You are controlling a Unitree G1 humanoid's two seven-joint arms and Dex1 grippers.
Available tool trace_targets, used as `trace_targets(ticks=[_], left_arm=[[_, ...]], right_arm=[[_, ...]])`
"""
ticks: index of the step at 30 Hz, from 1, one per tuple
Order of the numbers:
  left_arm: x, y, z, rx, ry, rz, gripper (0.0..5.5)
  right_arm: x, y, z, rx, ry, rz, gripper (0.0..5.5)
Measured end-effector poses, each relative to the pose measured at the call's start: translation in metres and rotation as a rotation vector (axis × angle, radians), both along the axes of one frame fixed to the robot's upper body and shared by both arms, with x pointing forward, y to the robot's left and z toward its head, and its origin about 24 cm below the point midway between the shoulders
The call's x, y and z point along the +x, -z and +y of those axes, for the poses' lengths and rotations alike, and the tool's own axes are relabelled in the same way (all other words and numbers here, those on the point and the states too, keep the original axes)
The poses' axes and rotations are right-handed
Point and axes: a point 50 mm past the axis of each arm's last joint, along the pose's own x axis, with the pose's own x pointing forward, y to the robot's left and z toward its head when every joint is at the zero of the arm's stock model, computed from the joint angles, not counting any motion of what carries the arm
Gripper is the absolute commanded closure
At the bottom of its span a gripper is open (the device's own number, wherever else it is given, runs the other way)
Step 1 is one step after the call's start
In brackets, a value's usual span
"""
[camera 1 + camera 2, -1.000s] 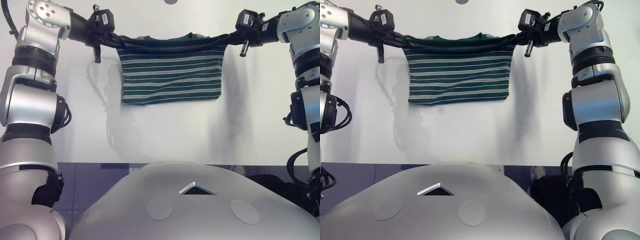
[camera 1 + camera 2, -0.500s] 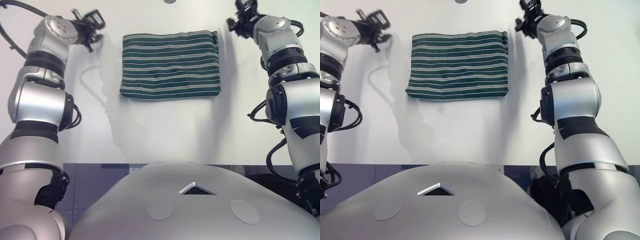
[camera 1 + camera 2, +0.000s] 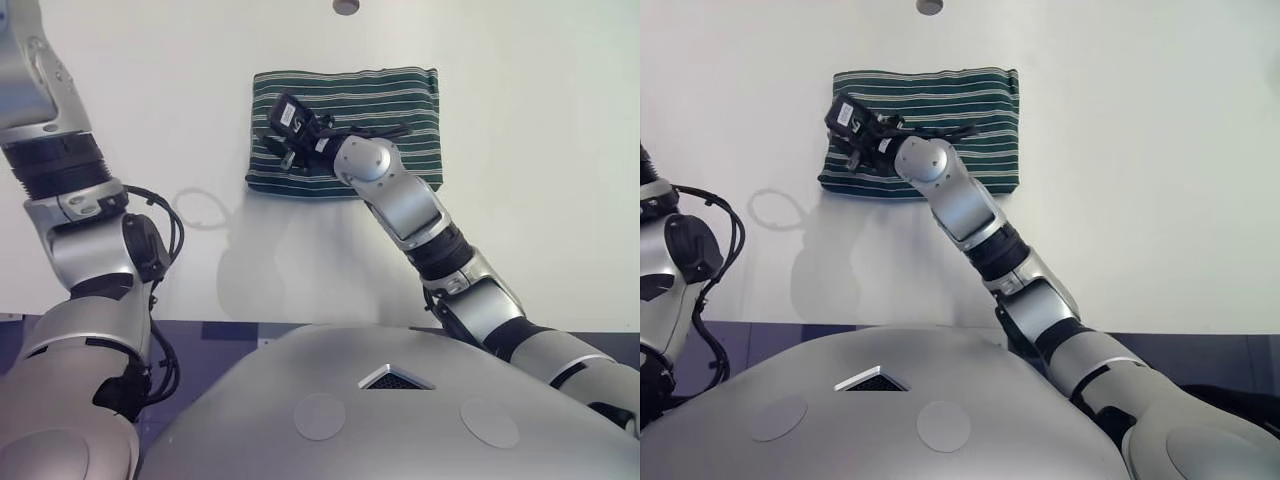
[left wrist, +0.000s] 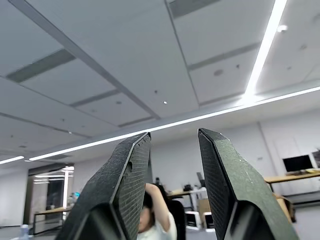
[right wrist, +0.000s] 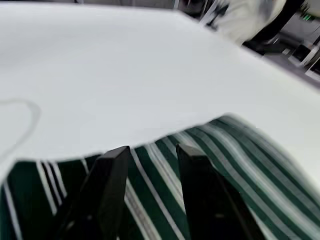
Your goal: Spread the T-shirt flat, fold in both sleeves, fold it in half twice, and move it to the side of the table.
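The green T-shirt (image 3: 380, 100) with white stripes lies folded into a flat rectangle at the far middle of the white table (image 3: 520, 180). My right arm stretches across it from the near right. My right gripper (image 3: 274, 142) is low over the shirt's left part, close to its near-left corner. In the right wrist view the right gripper (image 5: 150, 152) is open just above the striped cloth (image 5: 220, 165), near its edge, with nothing held. My left gripper (image 4: 174, 137) is raised, points at the ceiling, and is open and empty.
A small grey round piece (image 3: 345, 6) sits at the table's far edge, just behind the shirt. Bare white tabletop extends to the left (image 3: 170, 120) and right of the shirt. The table's front edge (image 3: 300, 323) runs close to me.
Both grippers held the shirt's far edge up, then let go and it lay flat. Since then my right arm has swung across onto the shirt's left part and my left arm has lifted upward.
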Motion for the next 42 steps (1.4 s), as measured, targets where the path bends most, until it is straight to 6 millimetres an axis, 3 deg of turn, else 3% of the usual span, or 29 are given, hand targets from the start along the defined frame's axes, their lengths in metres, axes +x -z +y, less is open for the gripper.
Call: trace_targets(ticks=[5, 8, 10, 11, 15, 17, 20, 24, 28, 32, 34, 36, 38, 42], left_arm=[[-0.001, 0.004, -0.014, -0.012, 0.049, 0.005, 3.76], [-0.001, 0.005, -0.022, -0.014, 0.077, -0.002, 3.76], [-0.001, 0.006, -0.027, -0.013, 0.094, 0.000, 3.76], [0.000, 0.007, -0.033, 0.002, 0.126, 0.006, 3.76], [-0.004, 0.014, -0.060, 0.109, 0.257, 0.038, 3.76], [-0.010, 0.029, -0.079, 0.184, 0.355, 0.099, 3.76], [-0.025, 0.068, -0.106, 0.344, 0.531, 0.246, 3.76], [-0.071, 0.148, -0.120, 0.834, 0.777, 0.568, 3.76], [-0.076, 0.152, -0.120, 0.934, 0.821, 0.596, 3.76], [-0.061, 0.136, -0.139, 0.816, 0.866, 0.573, 3.76], [-0.054, 0.135, -0.158, 0.800, 0.980, 0.616, 3.76], [-0.060, 0.142, -0.181, 0.841, 1.109, 0.651, 3.76], [-0.066, 0.156, -0.193, 0.873, 1.157, 0.710, 3.76], [-0.063, 0.188, -0.201, 0.920, 1.087, 0.867, 3.76]], right_arm=[[-0.009, 0.014, 0.012, -0.113, -0.126, 0.047, 3.76], [-0.017, 0.016, -0.010, -0.106, -0.326, 0.140, 3.76], [-0.023, 0.014, -0.045, -0.121, -0.469, 0.155, 3.76], [-0.034, 0.011, -0.079, -0.146, -0.602, 0.158, 3.76], [-0.065, 0.005, -0.145, -0.256, -0.871, 0.074, 3.76], [-0.079, 0.000, -0.177, -0.319, -0.989, -0.013, 3.76], [-0.082, -0.007, -0.223, -0.413, -1.076, -0.132, 3.76], [-0.073, -0.014, -0.274, -0.486, -1.059, -0.355, 3.76], [-0.063, -0.043, -0.272, -0.339, -0.906, -0.499, 3.76], [-0.048, -0.069, -0.286, -0.350, -0.730, -0.155, 3.76], [-0.031, -0.083, -0.285, -0.379, -0.644, -0.033, 3.76], [-0.004, -0.096, -0.268, -0.396, -0.549, -0.156, 3.76], [0.004, -0.067, -0.255, -0.381, -0.494, -0.158, 3.76], [0.004, -0.023, -0.265, -0.479, -0.407, -0.109, 3.76]])
